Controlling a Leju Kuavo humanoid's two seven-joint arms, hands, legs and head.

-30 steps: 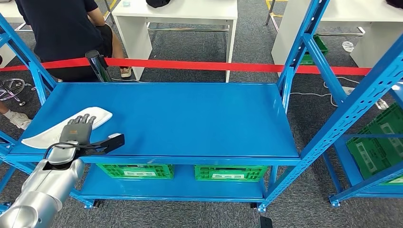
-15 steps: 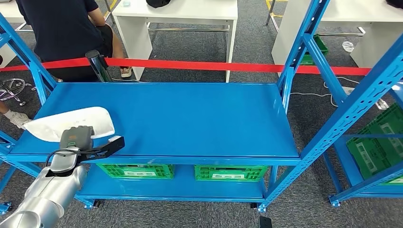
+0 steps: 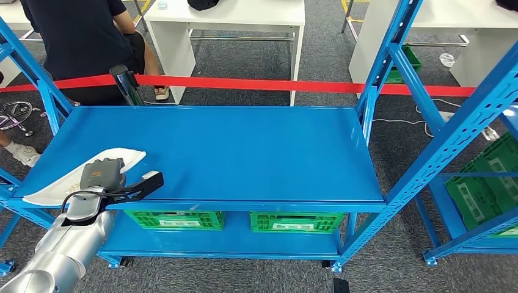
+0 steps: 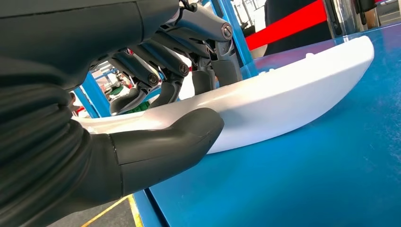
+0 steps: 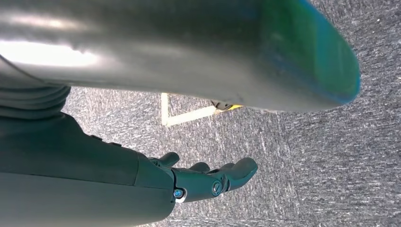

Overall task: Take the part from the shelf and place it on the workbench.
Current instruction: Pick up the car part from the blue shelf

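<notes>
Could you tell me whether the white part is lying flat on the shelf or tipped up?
Tipped: the left robot hand grips the white part, near end raised.

Head view: bright, even overhead light, sharp throughout, shadows soft & short. Blue shelf top (image 3: pixel 232 152) has a faint sheen, no hard glare. Slight wide-angle lean on the uprights (image 3: pixel 455 137) near the right edge. Left wrist view: left robot hand (image 4: pixel 142 94) very close, dark, a bit soft at the near cover; white part (image 4: pixel 283 94) glossy w/ pale highlights along its edge, and the blue surface mirrors it. Background behind is blurred. Right wrist view: dim w/ a greenish cast; right robot hand (image 5: pixel 203 182) underexposed, carpet (image 5: pixel 331 165) grainy, white glare streak on the close blurred curved surface.
</notes>
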